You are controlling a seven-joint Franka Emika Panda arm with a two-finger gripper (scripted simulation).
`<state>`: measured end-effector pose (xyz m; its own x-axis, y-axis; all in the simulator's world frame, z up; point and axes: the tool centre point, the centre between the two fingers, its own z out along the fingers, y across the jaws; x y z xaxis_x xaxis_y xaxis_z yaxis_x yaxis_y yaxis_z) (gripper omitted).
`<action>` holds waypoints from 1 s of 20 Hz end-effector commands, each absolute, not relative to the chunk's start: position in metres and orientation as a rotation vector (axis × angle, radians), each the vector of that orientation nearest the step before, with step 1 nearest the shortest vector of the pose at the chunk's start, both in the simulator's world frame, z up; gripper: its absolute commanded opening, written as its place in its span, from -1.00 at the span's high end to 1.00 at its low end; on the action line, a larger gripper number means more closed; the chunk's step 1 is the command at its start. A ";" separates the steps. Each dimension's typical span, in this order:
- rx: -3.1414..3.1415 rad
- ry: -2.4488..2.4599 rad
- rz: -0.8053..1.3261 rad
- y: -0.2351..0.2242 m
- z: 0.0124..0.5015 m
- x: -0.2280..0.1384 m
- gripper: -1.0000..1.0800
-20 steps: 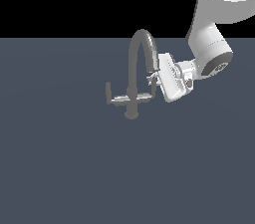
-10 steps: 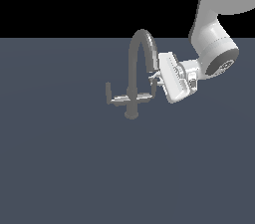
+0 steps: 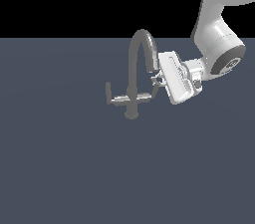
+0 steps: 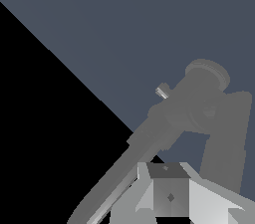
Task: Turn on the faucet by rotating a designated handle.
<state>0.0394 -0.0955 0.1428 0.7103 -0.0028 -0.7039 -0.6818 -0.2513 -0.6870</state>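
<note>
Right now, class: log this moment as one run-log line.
stage: turning the handle | gripper at handle, beside faucet spout | grip: cannot tell | twin lever untouched

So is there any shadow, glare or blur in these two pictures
Exterior view: sharp, flat light, no cast shadows on the dark blue-grey floor, soft sheen on the grey metal gooseneck faucet. Wrist view: also sharp, the faucet evenly shaded, no glare, a black void beyond the floor's edge.
</note>
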 end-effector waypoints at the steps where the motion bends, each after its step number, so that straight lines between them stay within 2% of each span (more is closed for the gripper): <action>1: -1.720 0.551 0.708 -0.096 0.141 0.036 1.00; 16: -1.720 0.547 0.709 -0.109 0.126 -0.010 1.00; 17: -1.720 0.547 0.709 -0.109 0.126 -0.010 1.00; 18: -1.747 0.525 0.650 -0.102 0.132 0.014 1.00; 20: -1.741 0.530 0.664 -0.104 0.119 0.004 1.00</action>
<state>0.0074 -0.1059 0.1310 0.7431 -0.0143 -0.6691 -0.6493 -0.2571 -0.7157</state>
